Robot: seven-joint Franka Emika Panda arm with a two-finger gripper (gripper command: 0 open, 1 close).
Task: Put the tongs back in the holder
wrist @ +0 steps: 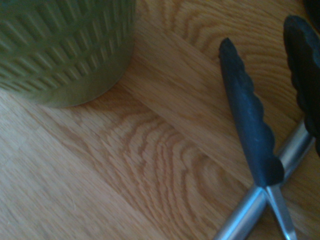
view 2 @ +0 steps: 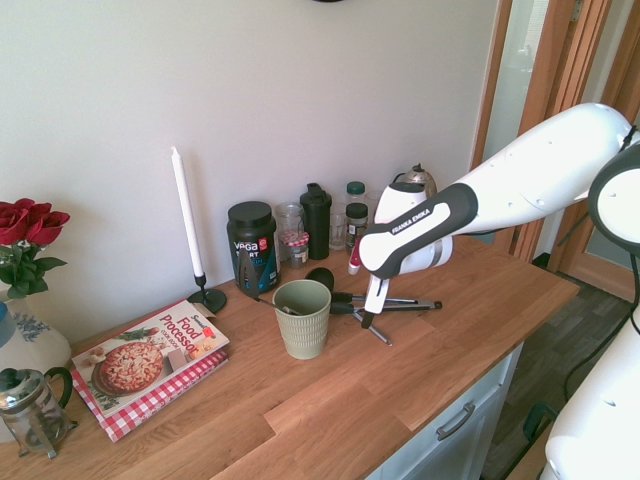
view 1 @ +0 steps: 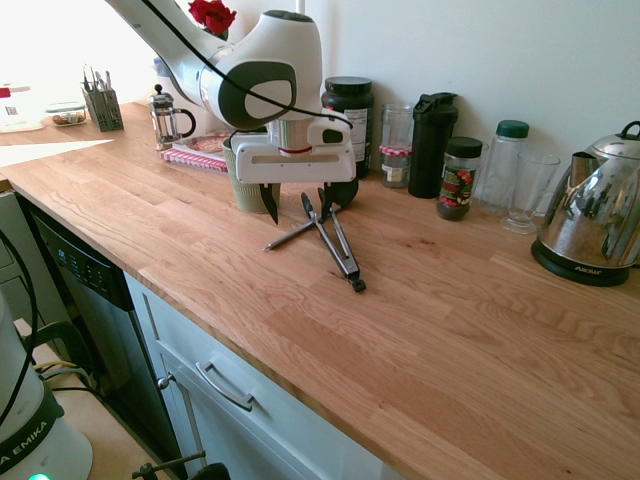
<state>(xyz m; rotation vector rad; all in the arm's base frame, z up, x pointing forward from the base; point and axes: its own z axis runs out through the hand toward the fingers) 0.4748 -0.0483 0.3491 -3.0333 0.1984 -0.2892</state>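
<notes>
Gripper [view 1: 297, 205]: fingers spread wide, empty | tongs [view 1: 335, 243]: flat on counter just below | holder [view 2: 302, 318]: just beside

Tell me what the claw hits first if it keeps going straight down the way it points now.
Probably the bare countertop or the black tips of the tongs. The open claw points nearly straight down between the holder and the tongs; depth is unclear, so one finger may clip a tong tip first.

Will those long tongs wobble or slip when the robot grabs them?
Probably a bit slippery: the tongs' arms look like smooth metal. They lie spread open, so squeezing likely springs them together. Being long, they may tilt if gripped near one end.
</notes>
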